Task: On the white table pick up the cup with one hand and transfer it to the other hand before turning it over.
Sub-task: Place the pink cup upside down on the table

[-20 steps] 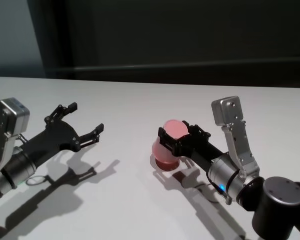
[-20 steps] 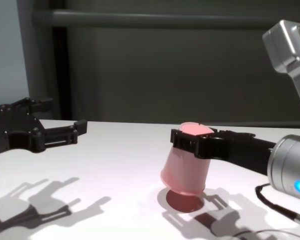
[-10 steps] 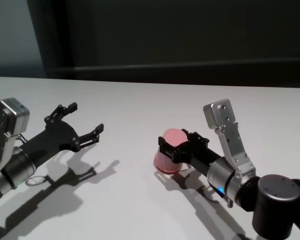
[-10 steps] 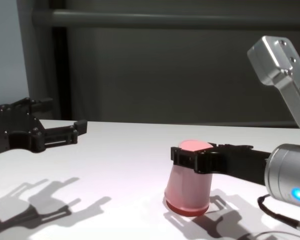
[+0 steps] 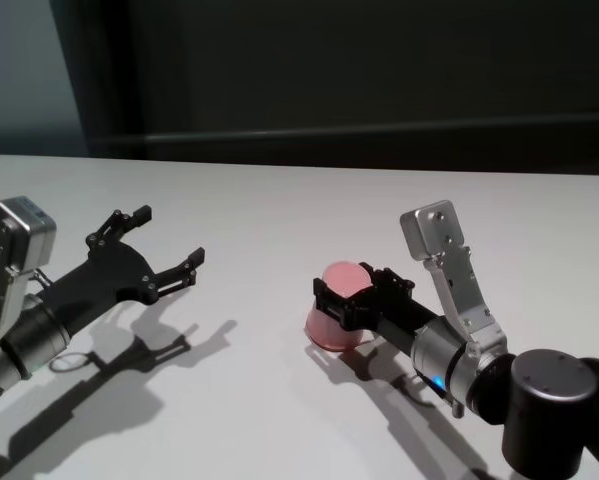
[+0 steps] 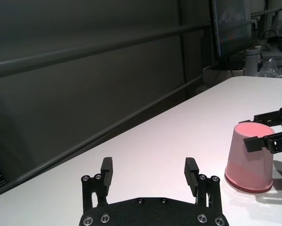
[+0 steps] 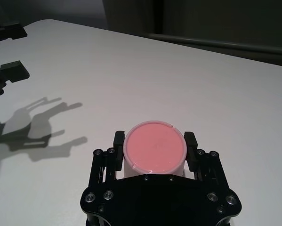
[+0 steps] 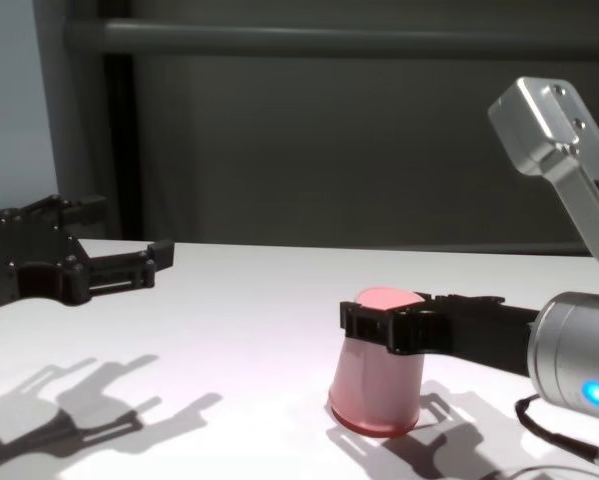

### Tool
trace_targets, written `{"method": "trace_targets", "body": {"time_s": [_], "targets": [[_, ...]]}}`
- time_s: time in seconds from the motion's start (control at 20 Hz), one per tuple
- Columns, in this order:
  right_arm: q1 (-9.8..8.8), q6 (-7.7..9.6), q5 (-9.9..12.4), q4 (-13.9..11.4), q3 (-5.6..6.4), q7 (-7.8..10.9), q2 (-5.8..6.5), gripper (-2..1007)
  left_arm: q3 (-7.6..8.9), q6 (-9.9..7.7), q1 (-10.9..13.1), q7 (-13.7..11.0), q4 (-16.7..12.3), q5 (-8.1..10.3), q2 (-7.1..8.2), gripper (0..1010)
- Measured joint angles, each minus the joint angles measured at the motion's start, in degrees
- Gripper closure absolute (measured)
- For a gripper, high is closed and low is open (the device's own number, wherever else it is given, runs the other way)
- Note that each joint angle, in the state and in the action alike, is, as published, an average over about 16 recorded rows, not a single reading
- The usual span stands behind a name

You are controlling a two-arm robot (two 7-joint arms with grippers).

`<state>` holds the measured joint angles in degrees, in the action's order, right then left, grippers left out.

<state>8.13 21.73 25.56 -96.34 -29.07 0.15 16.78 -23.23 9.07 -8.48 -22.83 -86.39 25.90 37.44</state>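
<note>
White tabletop lies beneath the upside-down pink cup, its rim just above it, clamped near its base by the right pincer while the left pincer waits spread and empty well apart, suggesting only setting down and release remain.

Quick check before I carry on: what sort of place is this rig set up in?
Probably a lab or office workroom. A plain white table stands against a dark railed wall, with a monitor and a white bottle at the far end. Only a pink cup is being worked.
</note>
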Motion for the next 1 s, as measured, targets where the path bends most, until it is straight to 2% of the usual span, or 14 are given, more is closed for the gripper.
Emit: {"method": "trace_targets", "body": {"time_s": [0.5, 1.0], "targets": [[-0.81, 1.26, -1.1, -0.5, 0.50, 0.07, -0.83, 267, 0.00, 0.00, 0.0, 0.0, 0.0, 0.00, 0.00, 9], [-1.24, 1.54, -1.5, -0.5, 0.80, 0.09, -1.41, 264, 0.00, 0.00, 0.0, 0.0, 0.0, 0.00, 0.00, 9]]}}
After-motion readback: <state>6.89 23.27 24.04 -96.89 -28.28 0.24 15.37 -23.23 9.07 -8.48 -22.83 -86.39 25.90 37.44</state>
